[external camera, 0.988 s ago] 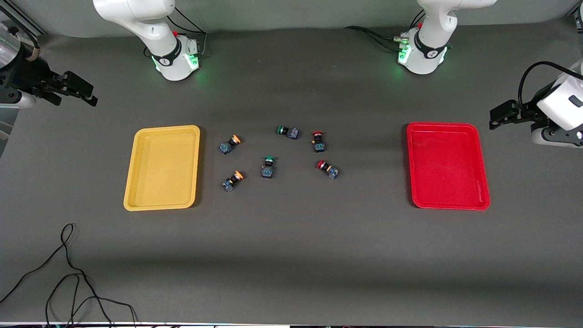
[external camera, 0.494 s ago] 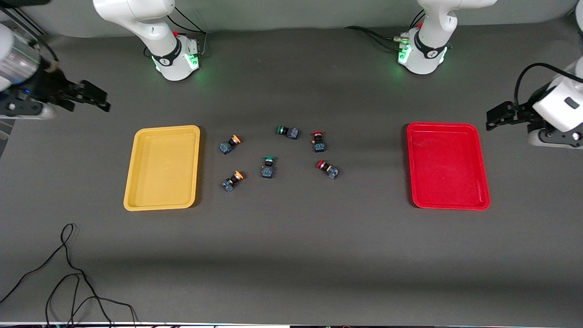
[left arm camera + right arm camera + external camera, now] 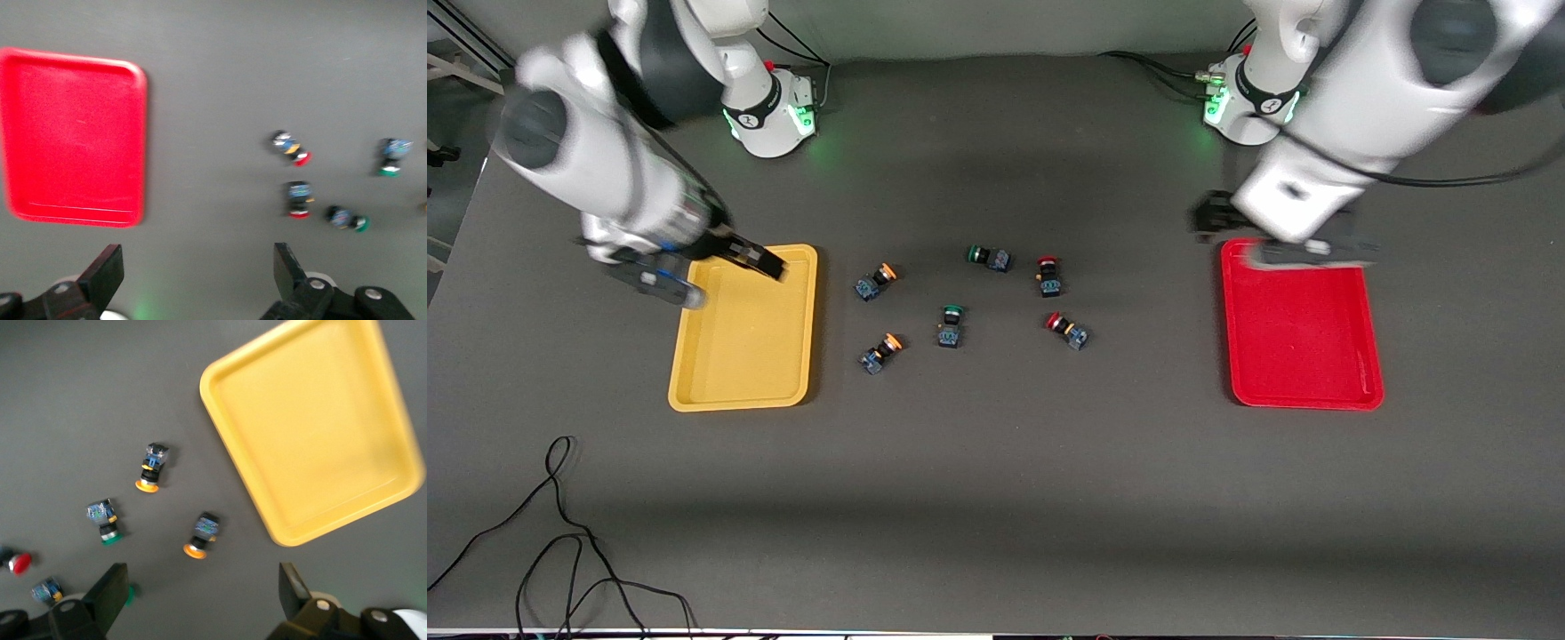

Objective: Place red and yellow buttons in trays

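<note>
Two orange-capped buttons (image 3: 876,282) (image 3: 880,352) lie beside the yellow tray (image 3: 743,342). Two red-capped buttons (image 3: 1048,276) (image 3: 1066,329) lie toward the red tray (image 3: 1303,329). My right gripper (image 3: 765,261) hangs open and empty over the yellow tray's rim farthest from the front camera. Its wrist view shows the open gripper (image 3: 203,590), both orange buttons (image 3: 152,470) (image 3: 201,535) and the yellow tray (image 3: 313,427). My left gripper (image 3: 1208,220) hangs open and empty over the table beside the red tray's corner. Its wrist view shows the open gripper (image 3: 197,270), the red buttons (image 3: 291,147) (image 3: 299,199) and the red tray (image 3: 73,133).
Two green-capped buttons (image 3: 989,257) (image 3: 951,325) lie among the others at mid-table. A loose black cable (image 3: 560,533) lies near the front edge at the right arm's end. Both trays hold nothing.
Both arms have swung in from the table's ends. The right gripper now hangs over the yellow tray's rim, and the left gripper hangs by the red tray's corner. The buttons and trays have not moved.
</note>
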You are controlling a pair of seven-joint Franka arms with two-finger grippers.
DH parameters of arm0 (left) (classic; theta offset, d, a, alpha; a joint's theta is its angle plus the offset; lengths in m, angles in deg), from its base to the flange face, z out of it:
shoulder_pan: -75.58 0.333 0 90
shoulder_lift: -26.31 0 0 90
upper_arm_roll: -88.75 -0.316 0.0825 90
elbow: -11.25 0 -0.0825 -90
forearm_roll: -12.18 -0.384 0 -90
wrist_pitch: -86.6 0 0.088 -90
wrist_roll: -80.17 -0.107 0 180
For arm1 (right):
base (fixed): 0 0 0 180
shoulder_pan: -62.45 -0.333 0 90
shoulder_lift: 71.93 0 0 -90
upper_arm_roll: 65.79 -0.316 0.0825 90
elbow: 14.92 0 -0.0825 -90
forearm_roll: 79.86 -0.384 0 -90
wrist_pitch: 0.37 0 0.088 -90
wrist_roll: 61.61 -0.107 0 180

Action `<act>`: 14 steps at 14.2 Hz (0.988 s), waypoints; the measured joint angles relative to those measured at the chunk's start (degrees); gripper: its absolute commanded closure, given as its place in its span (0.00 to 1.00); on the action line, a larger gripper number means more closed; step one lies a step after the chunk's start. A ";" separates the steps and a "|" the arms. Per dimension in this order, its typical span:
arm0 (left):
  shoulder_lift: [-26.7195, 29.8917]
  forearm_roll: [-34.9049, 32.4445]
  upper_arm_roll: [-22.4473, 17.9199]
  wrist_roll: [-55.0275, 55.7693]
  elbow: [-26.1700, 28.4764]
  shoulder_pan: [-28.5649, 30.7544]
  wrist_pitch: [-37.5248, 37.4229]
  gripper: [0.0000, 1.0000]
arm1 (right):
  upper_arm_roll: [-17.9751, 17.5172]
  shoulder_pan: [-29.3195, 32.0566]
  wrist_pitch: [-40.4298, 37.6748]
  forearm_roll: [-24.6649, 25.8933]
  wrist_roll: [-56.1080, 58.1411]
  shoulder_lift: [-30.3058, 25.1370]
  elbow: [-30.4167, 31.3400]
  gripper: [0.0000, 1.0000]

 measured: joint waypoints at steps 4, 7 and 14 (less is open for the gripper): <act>-4.62 -1.59 2.30 15.00 0.74 -11.18 7.75 0.00 | -3.26 -2.50 14.66 -0.30 -10.15 9.22 7.79 0.00; -8.66 -4.61 2.29 19.41 3.90 -15.47 14.79 0.00 | -3.37 -4.82 24.68 -0.31 -16.09 15.46 11.81 0.00; -19.34 -8.16 2.14 22.75 14.21 -17.07 32.55 0.00 | -3.33 -5.89 34.25 -0.31 -18.47 22.40 15.74 0.00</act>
